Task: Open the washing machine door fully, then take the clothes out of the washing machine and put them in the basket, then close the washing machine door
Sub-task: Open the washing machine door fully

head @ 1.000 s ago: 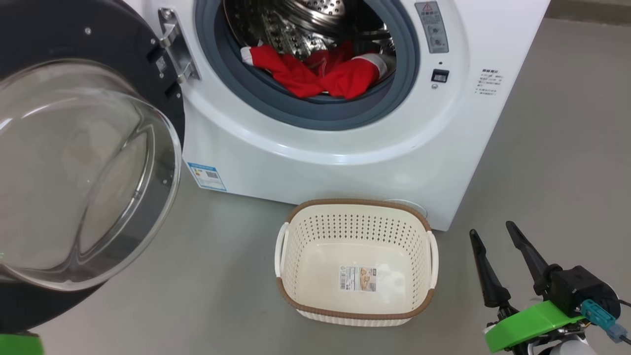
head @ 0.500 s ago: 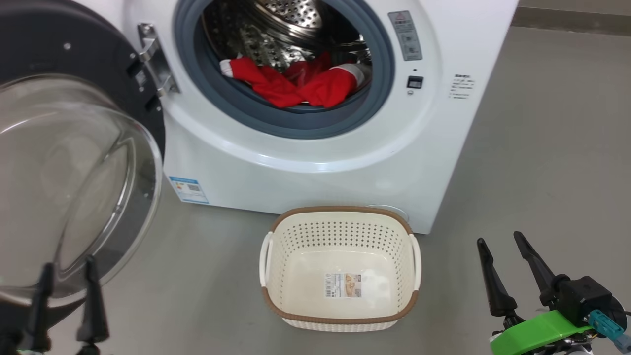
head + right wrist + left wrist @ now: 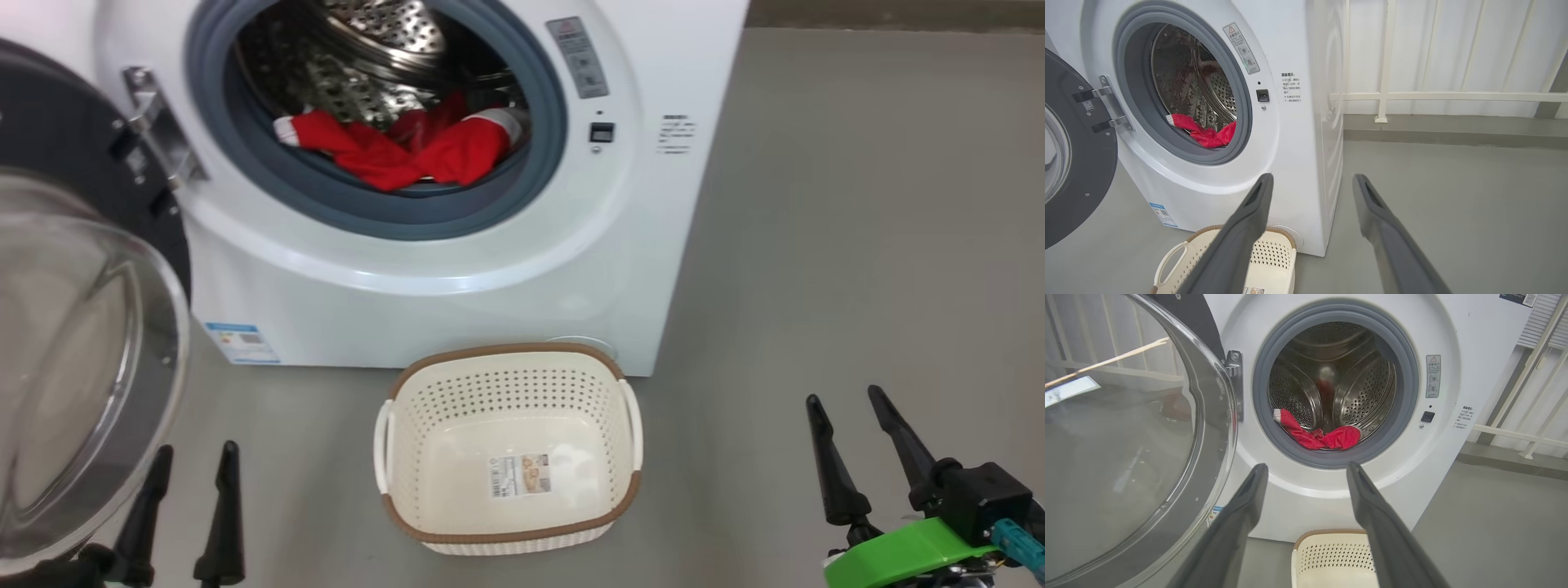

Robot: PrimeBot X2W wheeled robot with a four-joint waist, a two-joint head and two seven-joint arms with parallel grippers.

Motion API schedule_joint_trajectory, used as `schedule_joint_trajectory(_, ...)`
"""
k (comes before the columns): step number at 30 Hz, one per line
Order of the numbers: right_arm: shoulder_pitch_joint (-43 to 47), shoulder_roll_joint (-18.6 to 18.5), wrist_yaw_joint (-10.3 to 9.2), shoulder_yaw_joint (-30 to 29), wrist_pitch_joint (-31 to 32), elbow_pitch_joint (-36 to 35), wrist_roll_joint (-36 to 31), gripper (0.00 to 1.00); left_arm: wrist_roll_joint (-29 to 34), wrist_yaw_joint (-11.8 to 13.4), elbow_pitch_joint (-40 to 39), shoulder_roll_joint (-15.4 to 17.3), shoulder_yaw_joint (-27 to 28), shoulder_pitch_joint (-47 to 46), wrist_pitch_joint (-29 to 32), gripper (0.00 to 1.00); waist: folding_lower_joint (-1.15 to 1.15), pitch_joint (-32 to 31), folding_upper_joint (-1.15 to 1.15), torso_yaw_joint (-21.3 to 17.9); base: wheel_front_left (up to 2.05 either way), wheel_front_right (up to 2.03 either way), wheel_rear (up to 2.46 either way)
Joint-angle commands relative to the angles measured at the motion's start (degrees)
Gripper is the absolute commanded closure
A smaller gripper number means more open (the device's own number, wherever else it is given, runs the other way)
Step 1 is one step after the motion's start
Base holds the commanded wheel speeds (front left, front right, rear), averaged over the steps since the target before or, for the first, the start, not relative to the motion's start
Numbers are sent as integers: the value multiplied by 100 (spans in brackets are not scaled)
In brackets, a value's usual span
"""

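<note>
The washing machine door point(image 3: 69, 351) stands swung out at the left. The head view's left edge cuts it off, so just part of the black rim and the bulging glass can be seen. What lies behind the glass is smeared and hard to make out. The washing machine point(image 3: 457, 286) fills the far middle, its top cropped away.

The clothes point(image 3: 400, 155) lie at the bottom of the steel drum point(image 3: 367, 33), just behind the grey gasket point(image 3: 384, 224). The gasket's lip hides their lower edge, and how many garments there are cannot be told. The back of the drum is dim and blurred in the left wrist view.

The basket point(image 3: 506, 536) sits on the grey floor point(image 3: 816, 245) just in front of the machine's base, with only a label point(image 3: 520, 476) on its bottom. Both wrist views crop it at their lower edge.

The left tool point(image 3: 197, 447) hovers at the near left beside the door glass, its fingers spread wide and holding nothing. The right tool point(image 3: 843, 395) is at the near right, well apart from the basket, also wide and empty. The print beside the door opening is too small to read.
</note>
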Motion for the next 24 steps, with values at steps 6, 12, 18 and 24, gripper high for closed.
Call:
schedule_joint_trajectory(6, -12, -33, 36, 26, -52, -234, 0, 0, -64, 9, -142, 141, -13, -65, -29, 0, 0, 118, 0, -440, 0, 0, 0)
schedule_joint_trajectory(12, -42, -21, 36, -71, -52, -288, -25, 0, -72, 9, -204, 167, -122, -162, -29, 0, 0, 255, 0, -672, 0, 0, 0)
schedule_joint_trajectory(18, -14, -3, 36, -193, -52, -340, -38, 0, 7, 9, -259, 149, -176, -218, -29, 0, 0, 287, 0, -794, 0, 0, 0)
schedule_joint_trajectory(24, -6, 17, 36, -229, -52, -343, -49, 0, 27, 9, -303, 112, -123, -224, -29, 0, 0, 268, 0, -867, 0, 0, 0)
